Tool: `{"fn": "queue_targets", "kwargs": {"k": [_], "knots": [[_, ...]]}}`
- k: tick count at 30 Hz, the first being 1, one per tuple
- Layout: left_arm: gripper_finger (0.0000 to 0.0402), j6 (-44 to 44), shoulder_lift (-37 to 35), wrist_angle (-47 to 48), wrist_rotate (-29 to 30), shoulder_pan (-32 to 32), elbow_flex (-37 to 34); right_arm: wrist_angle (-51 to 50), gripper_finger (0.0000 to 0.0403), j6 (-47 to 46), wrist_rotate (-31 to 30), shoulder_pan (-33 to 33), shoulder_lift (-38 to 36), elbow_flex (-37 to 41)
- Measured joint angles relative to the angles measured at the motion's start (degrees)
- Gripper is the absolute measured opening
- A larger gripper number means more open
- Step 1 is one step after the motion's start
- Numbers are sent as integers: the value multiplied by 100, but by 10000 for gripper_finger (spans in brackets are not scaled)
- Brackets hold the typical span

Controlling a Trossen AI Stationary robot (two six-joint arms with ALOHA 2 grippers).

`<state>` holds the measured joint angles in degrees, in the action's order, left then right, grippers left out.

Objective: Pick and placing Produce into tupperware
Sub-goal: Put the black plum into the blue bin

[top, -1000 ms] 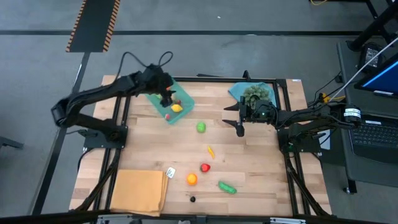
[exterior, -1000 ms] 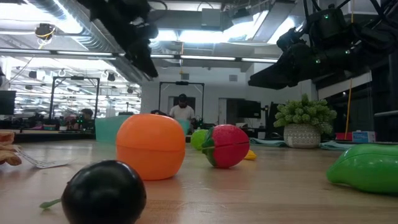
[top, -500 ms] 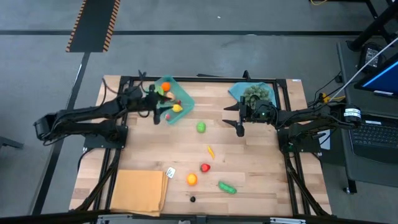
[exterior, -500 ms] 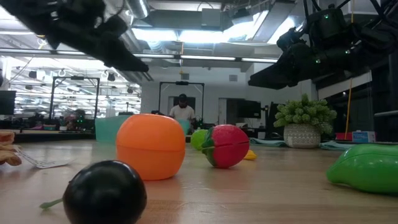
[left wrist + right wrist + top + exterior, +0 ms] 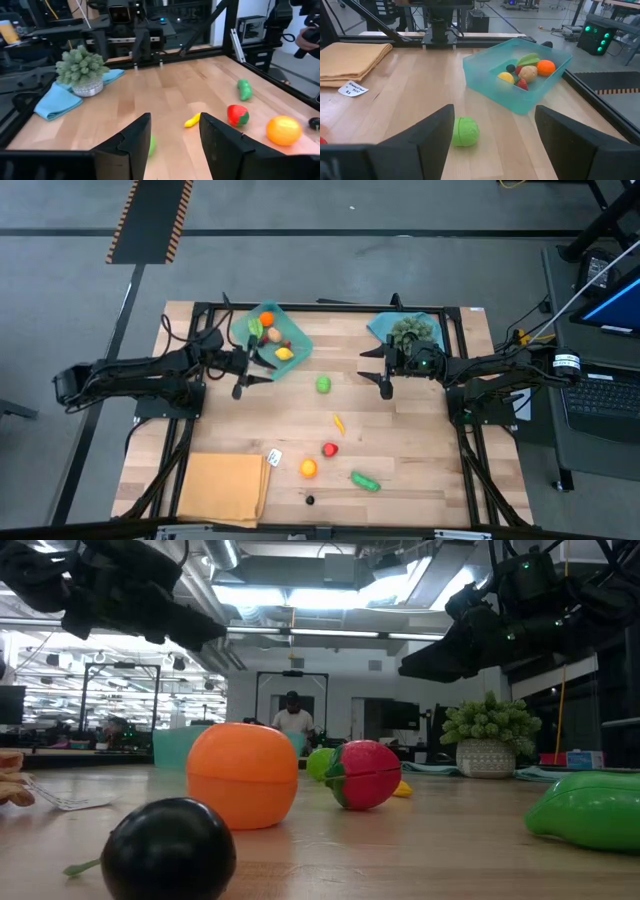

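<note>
The teal tupperware tray (image 5: pixel 290 332) sits at the far left of the table and holds several produce pieces, among them an orange one (image 5: pixel 266 319) and a yellow one (image 5: pixel 284 354). On the wood lie a green ball (image 5: pixel 323 384), a yellow piece (image 5: pixel 339 421), a red piece (image 5: pixel 330 449), an orange fruit (image 5: pixel 308 468), a green cucumber (image 5: pixel 365 481) and a dark berry (image 5: pixel 310 500). My left gripper (image 5: pixel 240 383) is open beside the tray's near-left corner, touching nothing. My right gripper (image 5: pixel 386 377) is open, right of the green ball (image 5: pixel 465 131).
A bushy grey-green plant (image 5: pixel 412 331) in a pot stands on a blue cloth (image 5: pixel 384 327) at the far right. An orange-tan mat (image 5: pixel 222 488) lies at the near left, with a white tag (image 5: pixel 274 457) beside it. A black frame borders the table.
My left gripper has drawn back from above the tray toward the table's left and near edge, and now sits beside the tray's near-left corner. The tray's contents, hidden under the arm before, now show. The right arm has kept still.
</note>
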<state>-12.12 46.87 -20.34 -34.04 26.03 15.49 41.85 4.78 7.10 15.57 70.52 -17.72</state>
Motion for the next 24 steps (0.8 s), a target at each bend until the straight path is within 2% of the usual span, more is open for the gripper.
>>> {"fn": "queue_targets", "kwargs": {"k": [7,11,24], "knots": [[149,138,2,7,155,-301,0,-22,280,-309,53,-1,0,0],[147,144,2,9,205,-548,0,-108,280,-115,54,-11,0,0],[157,428,10,7,943,-1397,0,-118,280,-151,56,-11,0,0]]}}
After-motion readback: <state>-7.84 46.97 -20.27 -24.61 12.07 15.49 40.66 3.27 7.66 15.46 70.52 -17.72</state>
